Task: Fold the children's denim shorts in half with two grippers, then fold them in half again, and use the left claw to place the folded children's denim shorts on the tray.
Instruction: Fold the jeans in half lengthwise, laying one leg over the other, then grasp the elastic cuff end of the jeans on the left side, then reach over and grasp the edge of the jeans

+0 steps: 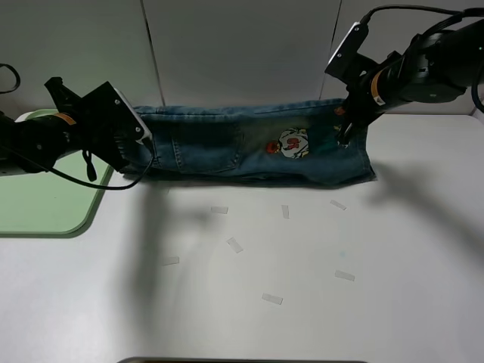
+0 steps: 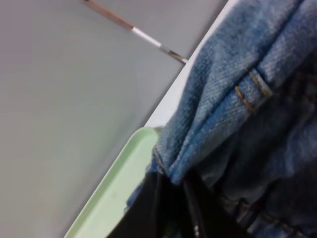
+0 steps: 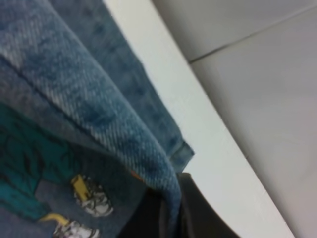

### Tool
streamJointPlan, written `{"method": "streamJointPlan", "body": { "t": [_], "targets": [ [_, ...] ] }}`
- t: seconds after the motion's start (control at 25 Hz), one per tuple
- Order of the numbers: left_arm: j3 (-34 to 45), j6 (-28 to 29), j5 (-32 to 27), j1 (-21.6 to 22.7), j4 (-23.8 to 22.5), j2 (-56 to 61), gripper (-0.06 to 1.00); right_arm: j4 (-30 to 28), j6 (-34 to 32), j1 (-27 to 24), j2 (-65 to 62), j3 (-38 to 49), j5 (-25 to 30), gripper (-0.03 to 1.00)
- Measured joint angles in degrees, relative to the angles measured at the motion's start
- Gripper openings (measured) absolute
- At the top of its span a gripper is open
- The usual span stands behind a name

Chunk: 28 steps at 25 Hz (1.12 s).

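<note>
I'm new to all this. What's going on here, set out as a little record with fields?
garment: children's denim shorts, a long band across the far side
left claw: shut on the shorts' left end
right claw: shut on their right end
tray: pale green, at left, shorts not yet on it
table: white with scattered tape bits
</note>
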<state>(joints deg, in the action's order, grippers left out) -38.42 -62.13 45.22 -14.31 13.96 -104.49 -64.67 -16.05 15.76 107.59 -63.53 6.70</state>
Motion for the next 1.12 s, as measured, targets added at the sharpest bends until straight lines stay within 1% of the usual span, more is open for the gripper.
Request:
{"method": "streamJointPlan", "body": {
  "t": [0.12,0.16,0.2,0.28,0.36,0.4,0.48,0.52,0.64,0.72,0.8,0.88,1.12],
  "targets": [
    [0.0,0.1,-0.1,0.3,-0.1,0.0,0.06,0.2,0.0,0.0,1.5,-0.7,-0.3,-0.02],
    [0.0,0.4,-0.1,0.4,-0.4,0.0,0.07,0.2,0.0,0.0,2.0,-0.8,-0.5,0.00],
    [0.0,1.0,-0.1,0.4,-0.8,0.0,0.11,0.2,0.0,-0.1,2.4,-0.8,-1.0,0.06],
    [0.0,3.4,0.8,0.5,-2.4,0.0,0.28,0.2,0.0,-0.2,3.0,-0.8,-2.5,0.23],
    [-0.1,5.9,4.1,0.5,-4.8,0.0,0.55,0.2,0.0,-0.4,3.4,-1.0,-5.2,0.46],
    [-0.1,7.4,6.5,0.5,-5.8,0.0,0.67,0.2,0.1,-0.6,3.5,-1.2,-6.7,0.55],
    [-0.6,10.7,12.3,0.5,-6.6,0.0,0.83,0.3,0.1,-1.1,3.6,-2.6,-9.0,0.64],
    [-1.2,12.9,14.5,0.5,-6.6,0.0,0.87,1.0,0.1,-1.3,3.6,-3.7,-9.2,0.66],
    [-2.3,19.0,17.2,0.5,-6.8,0.1,0.92,4.3,0.1,-1.5,3.6,-7.1,-8.7,0.69],
    [-2.4,20.8,17.3,0.5,-6.8,0.1,0.93,6.9,0.1,-1.5,3.6,-9.0,-8.0,0.69],
    [-2.6,21.3,17.3,0.5,-6.6,0.1,0.93,9.3,0.1,-1.5,3.6,-10.3,-7.1,0.69],
    [-2.6,21.3,17.2,0.5,-6.3,0.1,0.93,10.2,0.1,-1.5,3.6,-10.6,-6.7,0.69],
    [-2.6,21.5,16.3,0.5,-4.4,0.4,0.93,10.5,0.1,-1.5,3.6,-10.6,-4.9,0.69]
  ]
}}
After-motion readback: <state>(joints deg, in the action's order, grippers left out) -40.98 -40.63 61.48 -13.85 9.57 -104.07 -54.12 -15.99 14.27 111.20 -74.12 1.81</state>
